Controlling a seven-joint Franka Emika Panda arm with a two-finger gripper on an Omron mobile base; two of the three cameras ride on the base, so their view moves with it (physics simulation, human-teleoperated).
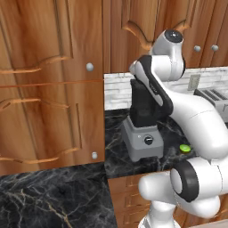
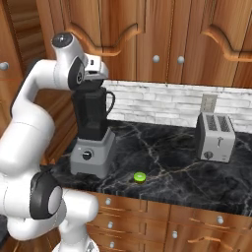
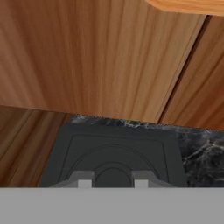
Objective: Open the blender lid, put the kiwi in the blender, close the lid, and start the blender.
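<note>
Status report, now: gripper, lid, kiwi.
Gripper shut on the blender lid, atop the blender. Lid not yet off. Kiwi on the counter right of the blender's base, nothing blocking it.

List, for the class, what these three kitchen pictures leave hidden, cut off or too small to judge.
- Blender lid: hand view, near edge cut off by the picture's bottom; in both base views the arm covers it.
- Gripper: hand view, just the tips show, so the grip on the lid's raised centre is unclear.
- Blender jar: left base view, partly behind the arm.
- Kiwi: too small for surface detail.
</note>
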